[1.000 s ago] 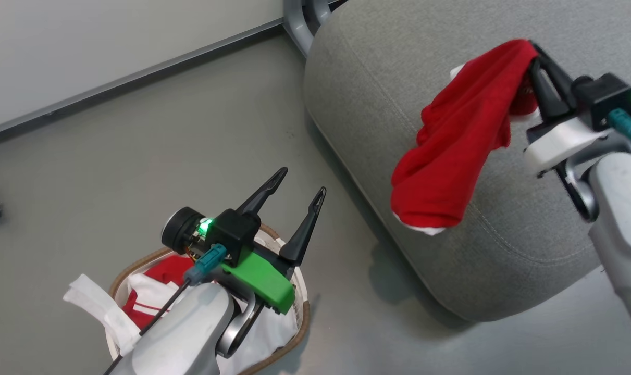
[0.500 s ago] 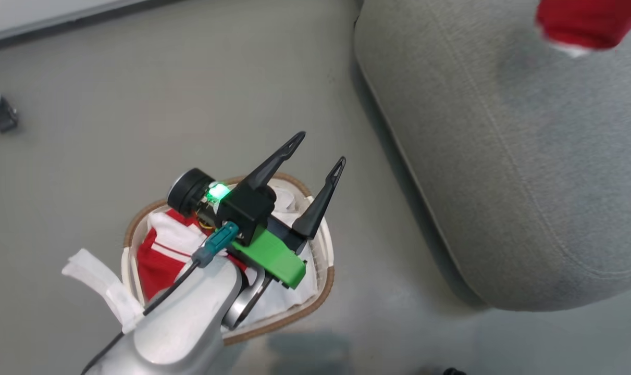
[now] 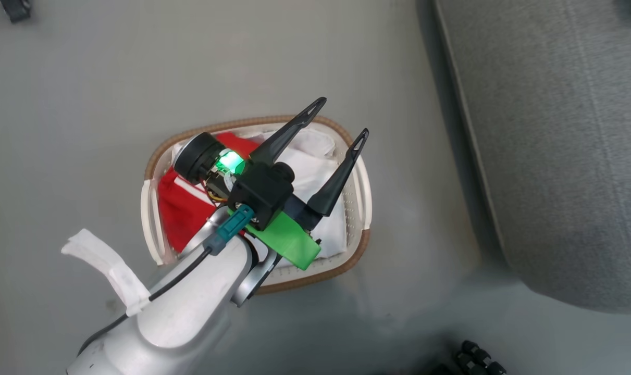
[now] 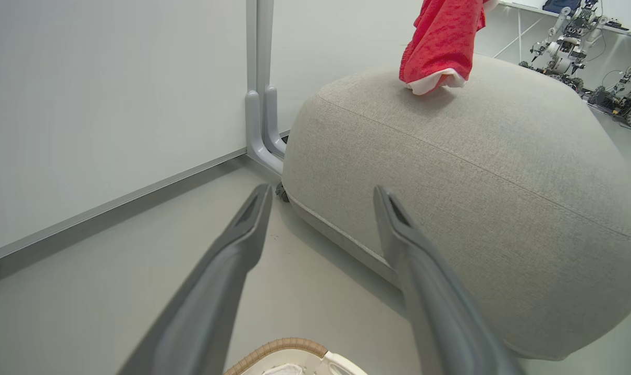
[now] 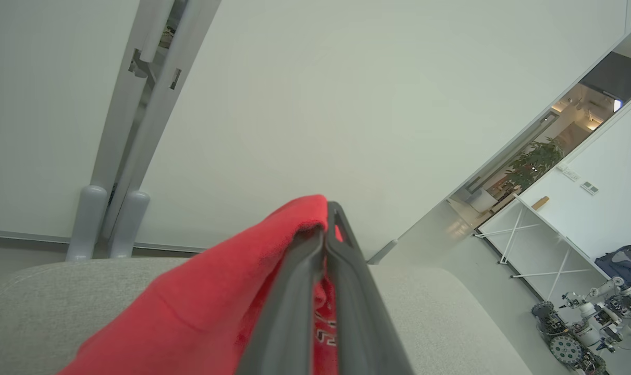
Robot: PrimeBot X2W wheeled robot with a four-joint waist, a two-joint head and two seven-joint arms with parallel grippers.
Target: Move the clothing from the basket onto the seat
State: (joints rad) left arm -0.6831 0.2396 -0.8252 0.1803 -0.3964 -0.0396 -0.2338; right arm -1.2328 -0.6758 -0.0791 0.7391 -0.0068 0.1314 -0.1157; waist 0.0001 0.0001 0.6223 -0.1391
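Note:
The basket, white with a brown rim, stands on the floor in the head view. Red clothing with white stripes lies in it beside a white sheet. My left gripper hovers open over the basket with nothing between its fingers; the left wrist view has the same gripper above the basket's rim. My right gripper is shut on another red garment above the grey seat. That garment hangs down, its white hem just above the seat. The seat lies right of the basket.
A white wall panel with a grey post stands behind the seat. Other robots are parked in the far background. Dark wheeled parts sit on the floor near the seat's front corner. Grey floor surrounds the basket.
The head camera has tilted down and turned, so the basket now sits mid-picture and the right gripper with its red garment has left that view. The left gripper stays open above the basket.

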